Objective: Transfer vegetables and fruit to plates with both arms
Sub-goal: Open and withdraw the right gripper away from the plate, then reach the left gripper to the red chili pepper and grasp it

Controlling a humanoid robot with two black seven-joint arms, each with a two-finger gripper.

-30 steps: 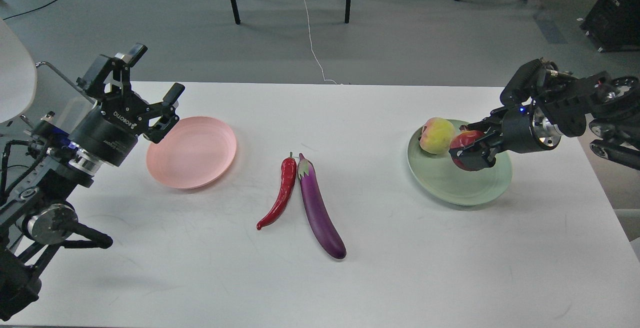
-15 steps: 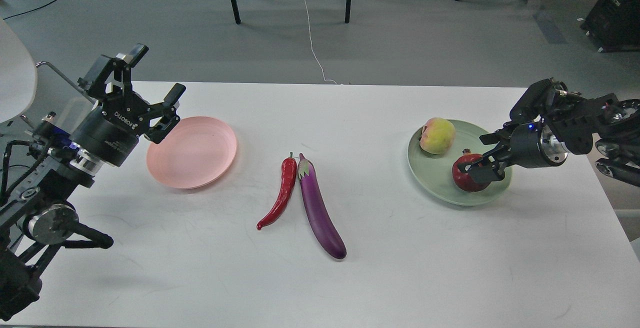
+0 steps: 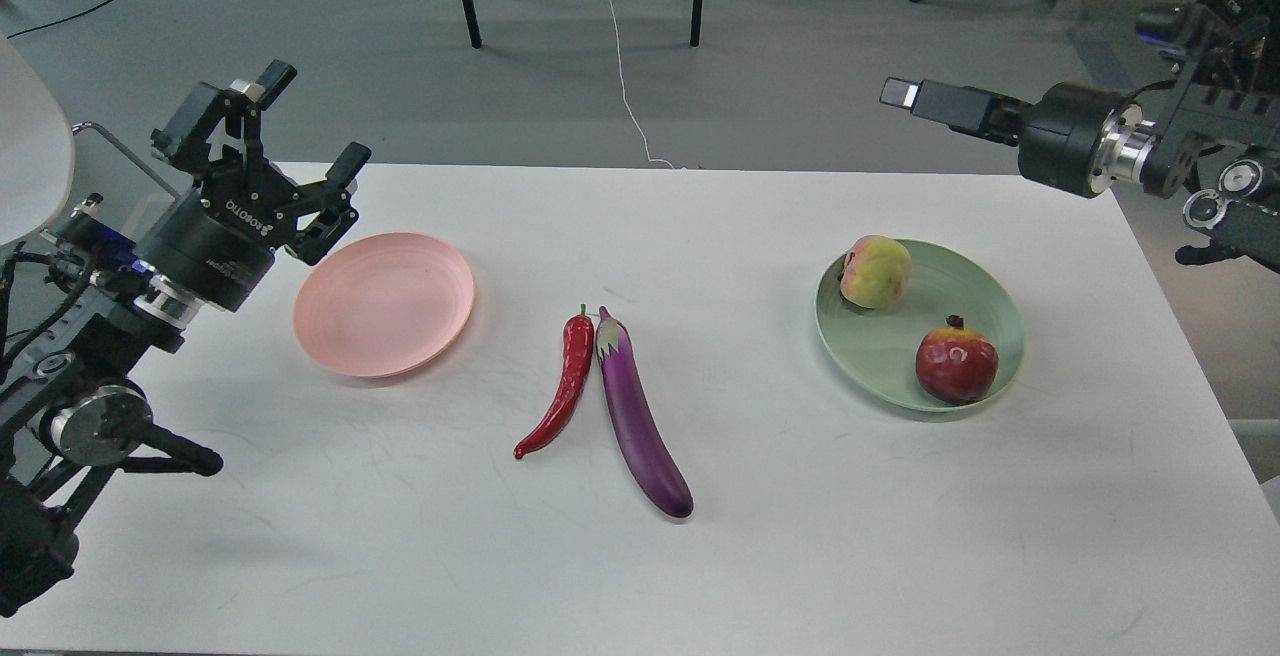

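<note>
White table (image 3: 800, 556) holds chili (image 3: 556, 386) and eggplant (image 3: 640, 421) well apart from open left tool (image 3: 310, 126); right tool (image 3: 905, 94), grip unreadable, is raised far above the pomegranate (image 3: 957, 364).

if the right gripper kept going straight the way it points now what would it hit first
Probably nothing: the right gripper points left, level, raised beyond the table's far edge. The peach and green plate lie nearer and lower, though depth is uncertain.

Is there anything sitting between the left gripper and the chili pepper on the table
Only the empty pink plate lies roughly along that line, low and flat. The left gripper hangs open above its far left edge, so it should clear it. The eggplant sits on the chili pepper's far side, close against it.
</note>
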